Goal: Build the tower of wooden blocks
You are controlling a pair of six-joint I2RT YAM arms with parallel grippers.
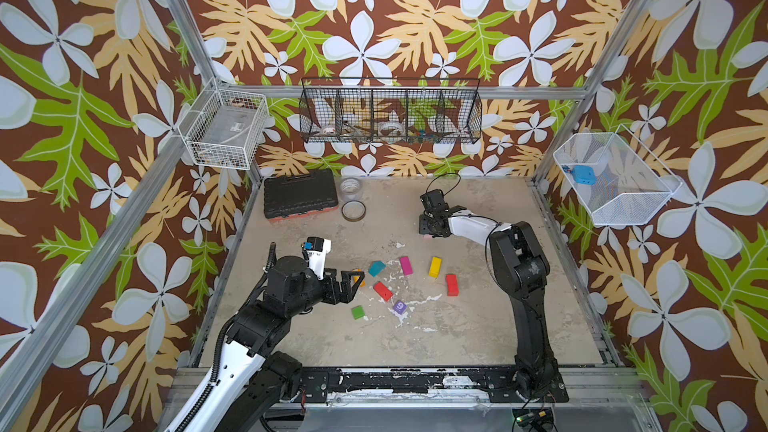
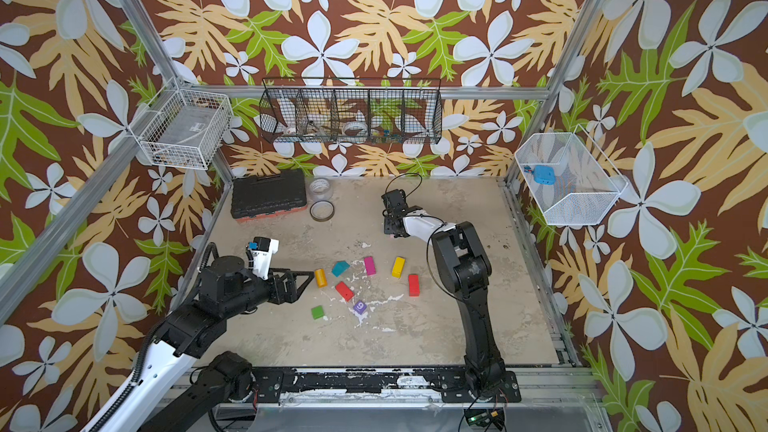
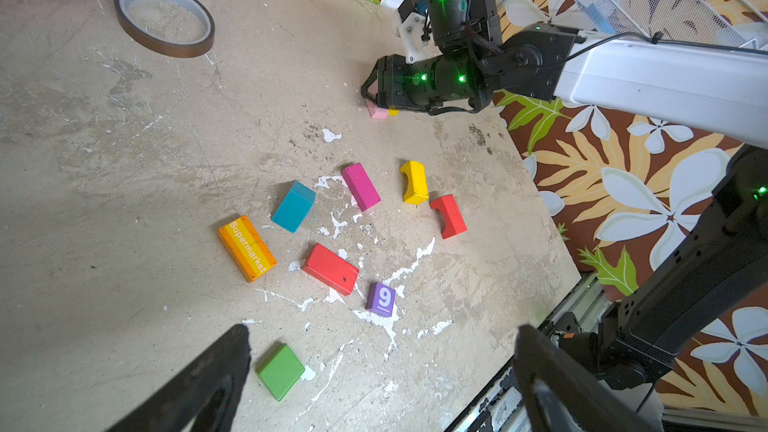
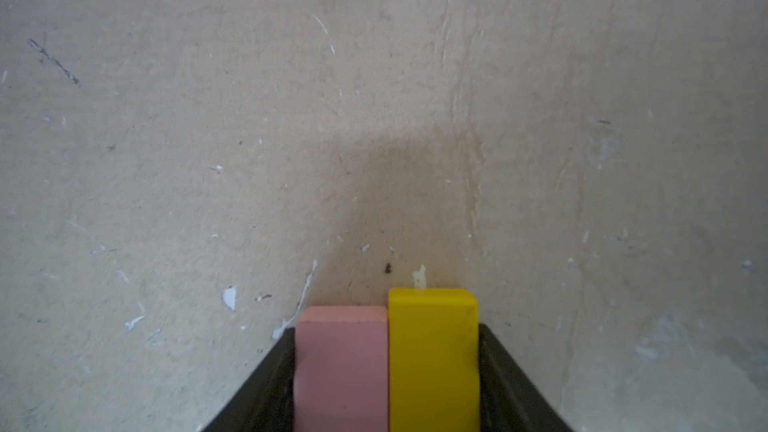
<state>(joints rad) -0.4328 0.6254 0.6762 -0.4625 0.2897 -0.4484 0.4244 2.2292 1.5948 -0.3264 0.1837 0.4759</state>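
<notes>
**Clamp Both Bricks Evenly, Then Lift Straight**

Far left: left gripper [image 2: 306, 284], fingers spread wide, holding nothing, held high, well clear of the orange block [image 2: 320, 277]. Best kept clear there until needed.

Scattered flat across the table [image 1: 478, 326], left to right: that orange block, one green block [image 3: 280, 371], one teal block [image 3: 294, 206], one red brick [image 3: 331, 268], one purple cube [image 3: 381, 299] marked 9, one magenta brick [image 3: 360, 186], one yellow arch [image 3: 414, 182] and one red arch [image 3: 448, 216]. Eight loose. No tower anywhere yet.

Further back, nearer the rear wall: right gripper [image 4: 386, 336], fingers clamped on the pink-and-yellow pair [image 3: 380, 112], down at table level. Made up of a pink block [image 4: 340, 363] and a yellow block [image 4: 432, 351], side by side and touching. Ten counted in all: two red, two yellow, one of every other colour.

Step in hand, by the look of it: gripping that pair as a base.
- Squeeze evenly so neither brick slips.
- Mind the yellow end poking out further than the pink.
- Lift straight, without twisting.
- Set down on bare ground well apart from the scatter.
</notes>
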